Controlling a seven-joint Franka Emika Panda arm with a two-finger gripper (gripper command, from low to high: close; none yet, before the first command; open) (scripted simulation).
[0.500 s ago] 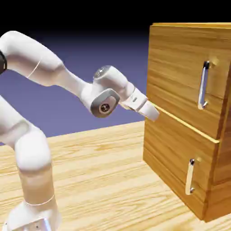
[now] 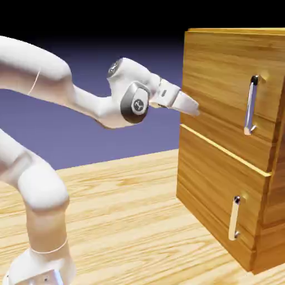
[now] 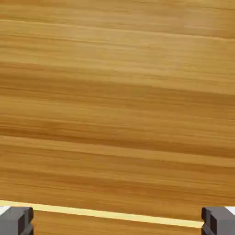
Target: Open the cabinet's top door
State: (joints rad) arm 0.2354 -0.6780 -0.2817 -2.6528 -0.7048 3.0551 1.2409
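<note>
Exterior view: the cabinet (image 2: 222,139) is cut off at the right edge. Hand view: 2 fingertips (image 3: 16,221) are cropped at the bottom; both handles lie outside.

Cabinet (image 2: 217,183) upright on tabletop, honey-brown w/ wood grain; top door (image 2: 222,83) shut, vert. silver handle.

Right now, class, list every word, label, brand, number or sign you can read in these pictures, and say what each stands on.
No readable text on anything.
The white jointed robot arm: small marks on its round dark-rimmed joint cap and its pale base, too small to read.
The honey-brown wood-grain cabinet: no lettering visible.
</note>
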